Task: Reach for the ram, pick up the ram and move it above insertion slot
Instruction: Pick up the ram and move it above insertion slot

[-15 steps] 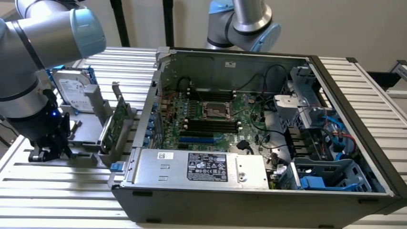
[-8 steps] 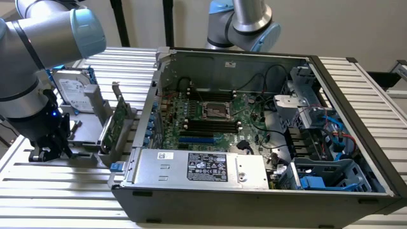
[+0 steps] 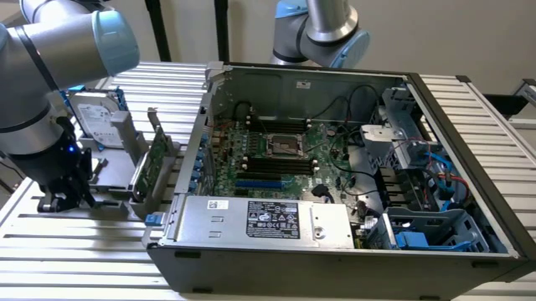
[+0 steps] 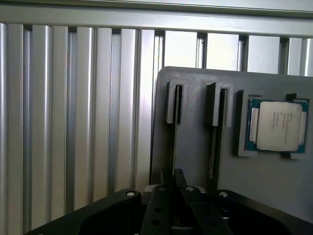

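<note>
At the computer case's [image 3: 335, 258] nine o'clock, the ram [image 4: 172, 132] is gripped by the end effector [image 4: 173, 182]. It is seated in a gray holder [image 4: 195, 127].

wall [image 3: 435, 31]: plain beige; table [image 3: 75, 251]: ribbed aluminium slats; light: even, indoor

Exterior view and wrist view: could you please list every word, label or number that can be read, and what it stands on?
Nothing reads clearly enough to quote.
Black-and-white label on the grey metal power-supply box: print too small.
White label on the silver hard drive: blurred.
Square silver-topped processor chip: faint print, unreadable.
</note>
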Controlling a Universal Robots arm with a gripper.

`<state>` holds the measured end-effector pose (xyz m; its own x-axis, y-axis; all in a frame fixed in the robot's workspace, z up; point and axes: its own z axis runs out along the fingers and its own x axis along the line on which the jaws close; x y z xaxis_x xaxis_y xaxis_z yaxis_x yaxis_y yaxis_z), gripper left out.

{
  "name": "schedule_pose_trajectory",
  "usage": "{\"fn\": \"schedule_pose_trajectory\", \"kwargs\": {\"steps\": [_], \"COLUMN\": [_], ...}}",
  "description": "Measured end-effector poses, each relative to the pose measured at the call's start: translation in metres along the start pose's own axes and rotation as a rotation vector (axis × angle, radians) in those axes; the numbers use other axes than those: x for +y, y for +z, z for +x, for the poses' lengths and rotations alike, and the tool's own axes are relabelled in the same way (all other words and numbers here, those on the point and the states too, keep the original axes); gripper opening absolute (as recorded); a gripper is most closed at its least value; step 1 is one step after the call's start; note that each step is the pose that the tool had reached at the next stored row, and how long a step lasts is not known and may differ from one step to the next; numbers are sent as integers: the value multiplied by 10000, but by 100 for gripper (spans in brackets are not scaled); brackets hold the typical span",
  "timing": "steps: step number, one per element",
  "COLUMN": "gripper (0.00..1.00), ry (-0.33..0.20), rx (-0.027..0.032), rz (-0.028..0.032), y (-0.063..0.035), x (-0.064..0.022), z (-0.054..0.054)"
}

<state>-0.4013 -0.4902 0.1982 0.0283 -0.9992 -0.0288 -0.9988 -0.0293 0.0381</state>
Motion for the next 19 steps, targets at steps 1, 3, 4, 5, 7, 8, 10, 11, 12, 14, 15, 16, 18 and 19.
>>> {"fn": "schedule_pose_trajectory", "kwargs": {"steps": [1, 3, 4, 5, 7, 8, 10, 11, 12, 14, 15, 16, 18, 19], "gripper": [13, 13, 13, 13, 13, 13, 13, 13, 13, 13, 13, 13, 13, 13], "ry": [0, 0, 0, -1, 0, 0, 0, 0, 0, 0, 0, 0, 0, -1], "rx": [-1, 0, 0, 0, 0, -1, -1, -1, 0, -1, 0, 0, 0, 0], "rz": [0, -1, -1, 0, 2, 0, -1, 0, -1, 0, -1, 0, -1, -1], "y": [-13, -48, -66, -86, -139, -174, -264, -309, -354, -444, -490, -536, -631, -676], "x": [1, 2, 3, 3, 5, 7, 9, 9, 9, 7, 4, 0, -18, -34], "z": [0, -1, -2, -2, -4, -5, -8, -9, -10, -13, -14, -15, -17, -18]}}
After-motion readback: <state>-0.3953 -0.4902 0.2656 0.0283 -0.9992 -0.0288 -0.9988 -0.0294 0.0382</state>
